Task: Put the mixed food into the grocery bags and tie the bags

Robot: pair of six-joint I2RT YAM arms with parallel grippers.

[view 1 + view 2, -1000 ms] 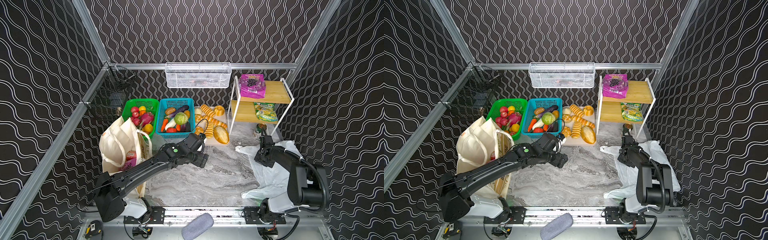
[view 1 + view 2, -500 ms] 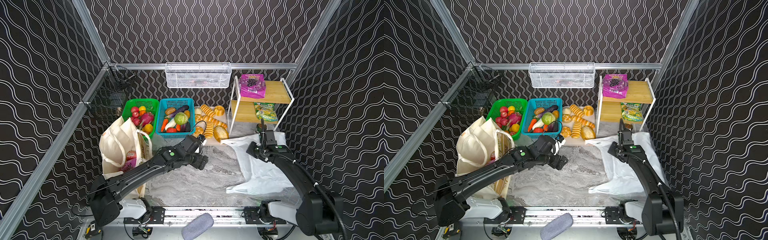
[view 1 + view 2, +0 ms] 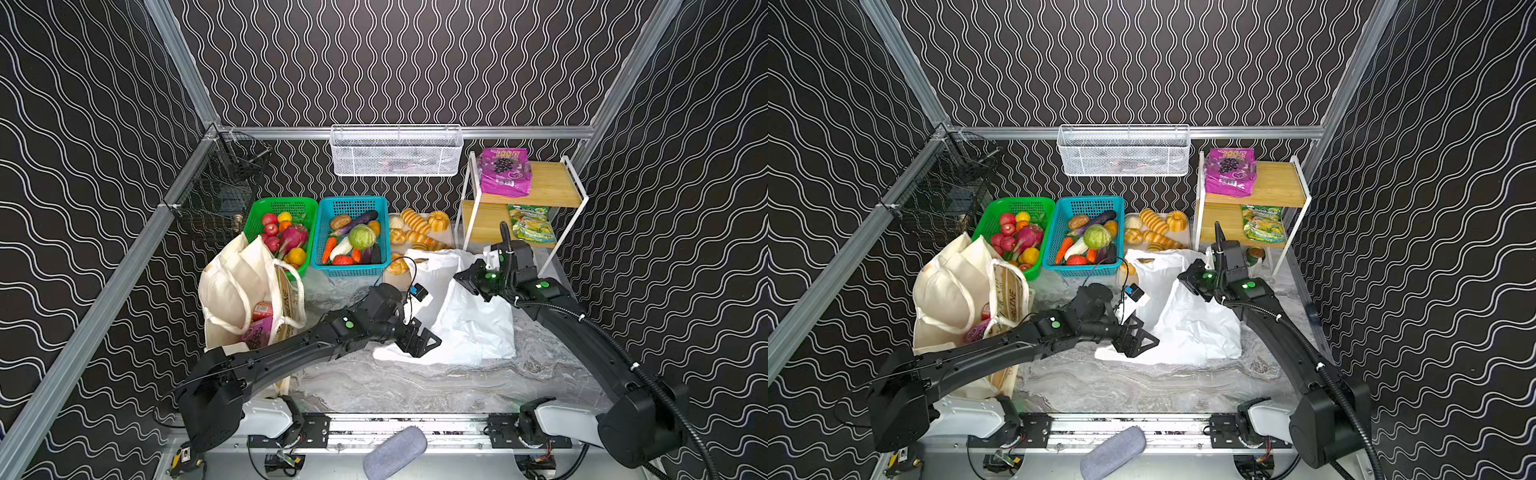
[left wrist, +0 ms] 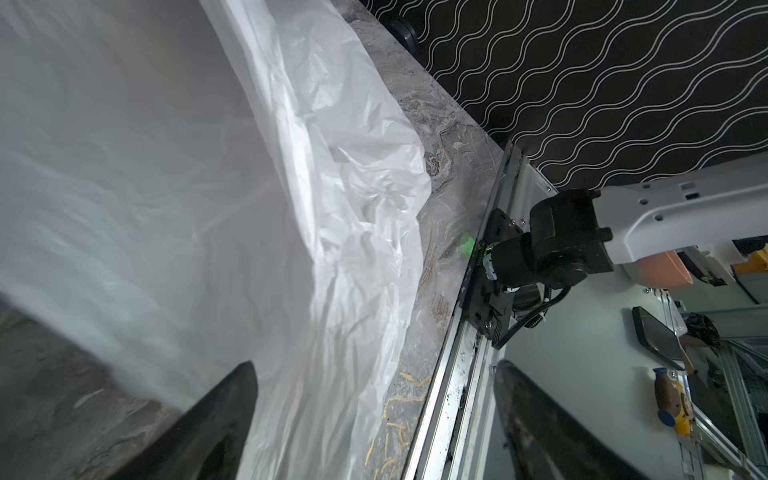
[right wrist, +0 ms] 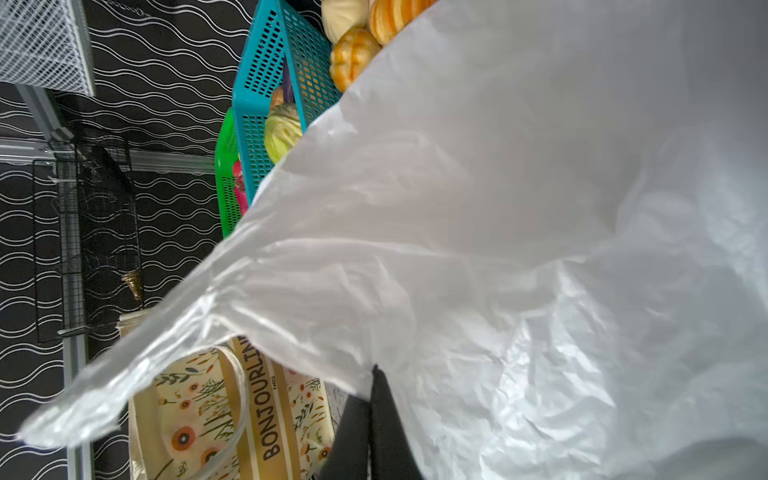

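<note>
Two arms point(image 3: 291, 353) point(image 3: 582, 328), one plastic bag point(image 3: 469, 332), one tote point(image 3: 232, 286), two plastic baskets point(image 3: 282, 202) point(image 3: 353, 200), two wire baskets point(image 3: 395, 153) point(image 3: 216, 195), one shelf point(image 3: 552, 187)

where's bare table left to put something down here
Biggest bare patch: the marble table between the plastic bag and the front rail. A smaller one lies between the tote, the teal basket and the left arm. The shelf's top board is bare beside the purple packet. The back row is crowded.
</note>
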